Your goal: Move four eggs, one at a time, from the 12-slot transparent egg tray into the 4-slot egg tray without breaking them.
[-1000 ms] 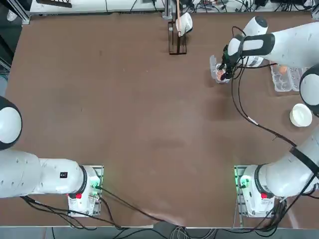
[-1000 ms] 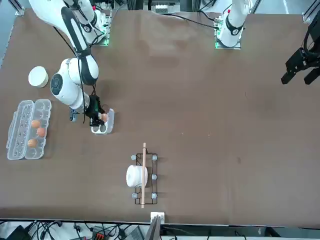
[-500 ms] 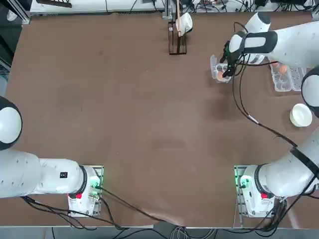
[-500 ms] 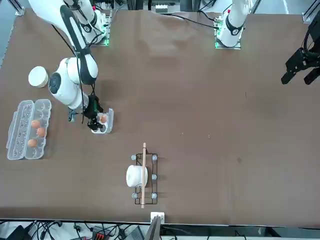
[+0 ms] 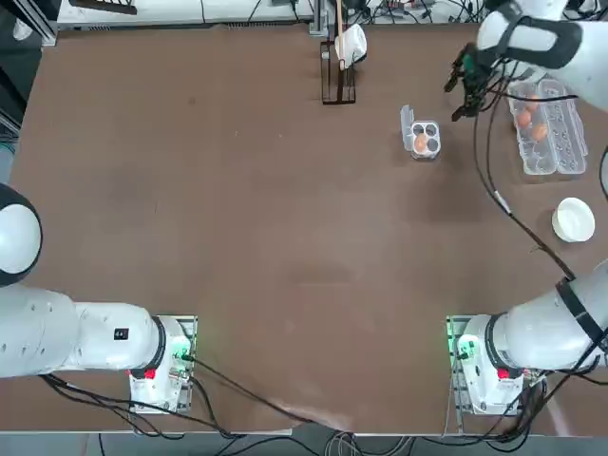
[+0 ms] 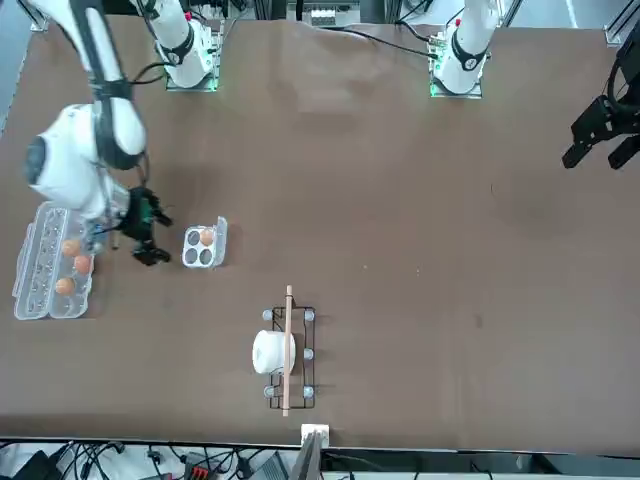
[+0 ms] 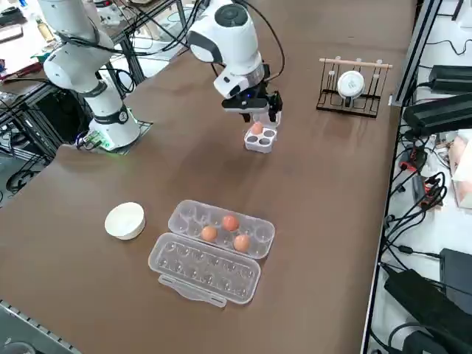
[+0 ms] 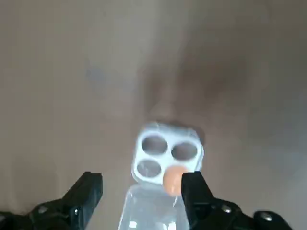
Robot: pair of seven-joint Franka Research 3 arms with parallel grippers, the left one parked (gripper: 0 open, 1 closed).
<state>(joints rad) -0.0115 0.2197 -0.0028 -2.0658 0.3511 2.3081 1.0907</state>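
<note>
The brown worktop (image 5: pixel 237 237) is mostly bare, with wide free room across its middle and left. The right arm (image 5: pixel 532 43) reaches over the far right corner, partly cut off by the top view's edge. The 12-slot tray (image 5: pixel 548 128) lies open near the right edge, three eggs (image 7: pixel 228 230) across two rows, its lid flat beside it. The 4-slot tray (image 5: pixel 422 139) sits well apart from it, toward the middle, lid open, one egg (image 5: pixel 420 142) in a cup. The end effector (image 5: pixel 465 87) hangs between the two trays, released, fingers (image 8: pixel 88 191) spread and empty. A second ago it was down at the 4-slot tray with the egg; now it has lifted away toward the long tray.
</note>
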